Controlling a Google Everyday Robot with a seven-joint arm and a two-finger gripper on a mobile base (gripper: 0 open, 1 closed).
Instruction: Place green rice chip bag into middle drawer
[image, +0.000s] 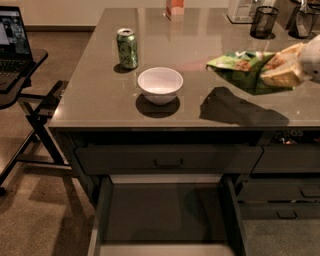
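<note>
The green rice chip bag (242, 70) hangs in the air above the right part of the grey counter (100, 100), casting a dark shadow below it. My gripper (285, 67) comes in from the right edge and is shut on the bag's right end. The middle drawer (165, 212) stands pulled open below the counter's front, with tall side walls and a flat grey interior with nothing in it. The bag is above and to the right of the drawer.
A white bowl (160, 85) and a green soda can (127, 48) stand on the counter's left half. A black mesh cup (263, 21) and other items stand at the back right. The shut top drawer (167, 159) has a bar handle. A laptop stand (20, 75) is at left.
</note>
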